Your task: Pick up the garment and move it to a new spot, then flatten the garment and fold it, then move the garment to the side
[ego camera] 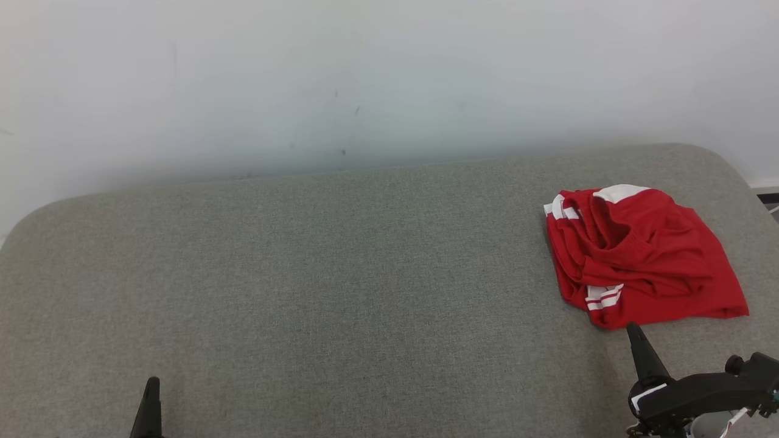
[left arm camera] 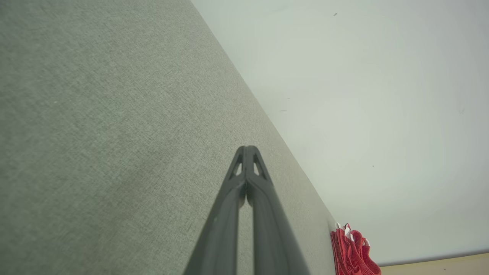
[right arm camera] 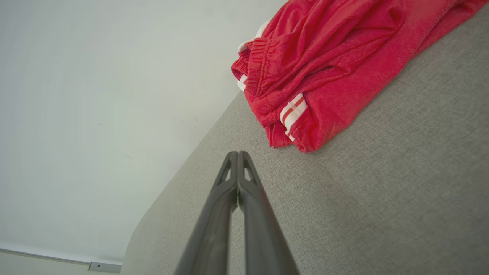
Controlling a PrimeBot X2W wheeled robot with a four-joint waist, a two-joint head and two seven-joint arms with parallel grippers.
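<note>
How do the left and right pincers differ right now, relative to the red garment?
The right pincer has its tip just short of the garment's near edge, not touching it; the left pincer sits far from it, over bare grey surface. In the head view the right pincer is visible up to its wrist and leans left, while the left pincer pokes up as a short tip at the bottom edge. Both are shut and hold nothing.

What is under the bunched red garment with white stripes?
The grey woven-fabric surface, which shows all around the red garment. Whatever lies directly beneath its bunched folds is covered.
</note>
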